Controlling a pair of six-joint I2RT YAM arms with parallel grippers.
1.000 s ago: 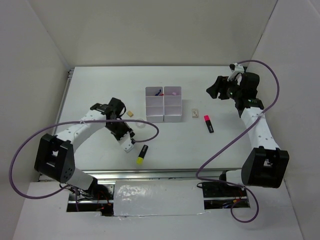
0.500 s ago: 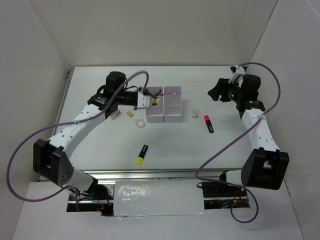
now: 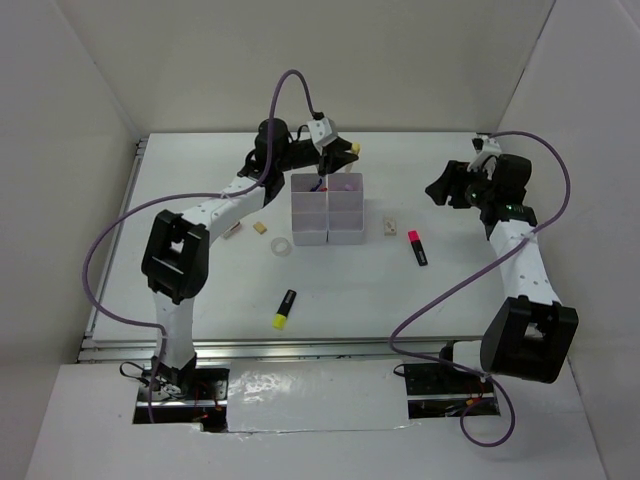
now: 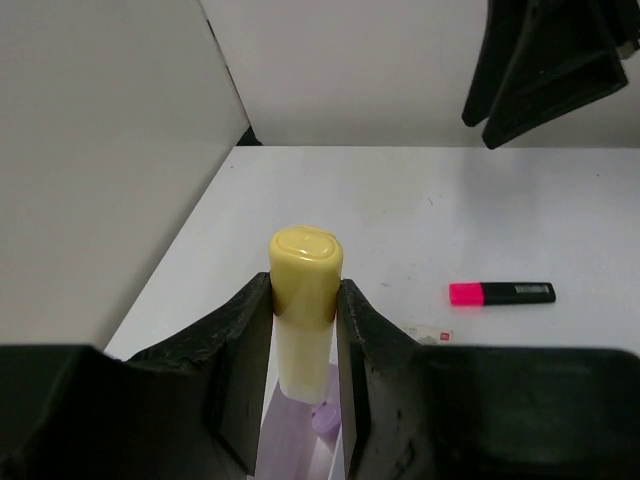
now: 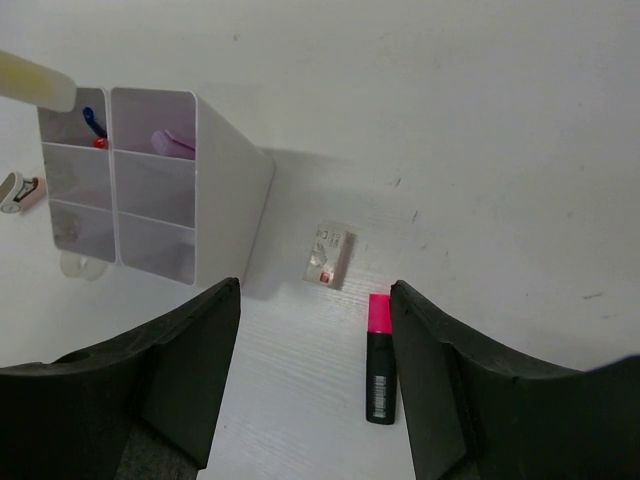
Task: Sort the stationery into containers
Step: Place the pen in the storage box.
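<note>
My left gripper (image 3: 340,152) is shut on the pale yellow stick (image 4: 305,310) and holds it above the far end of the white container block (image 3: 328,208). Below the stick a lilac tube (image 4: 325,418) lies in a compartment. A red pen (image 5: 95,125) sits in the far left compartment. My right gripper (image 3: 450,185) is open and empty, raised right of the block, over the pink-black highlighter (image 5: 380,355) and a small pale labelled packet (image 5: 328,255). The yellow-black highlighter (image 3: 285,308) lies near the front. The tape ring (image 3: 282,246), tan eraser (image 3: 260,227) and metal clip (image 3: 232,232) lie left of the block.
White walls close in the table (image 3: 200,290) at the back and both sides. Purple cables loop from both arms over the front of the table. The left arm stretches diagonally along the table's left half.
My left arm has swung from the near left of the table to the far end of the container block, carrying the pale yellow stick. The right gripper has hardly moved.
</note>
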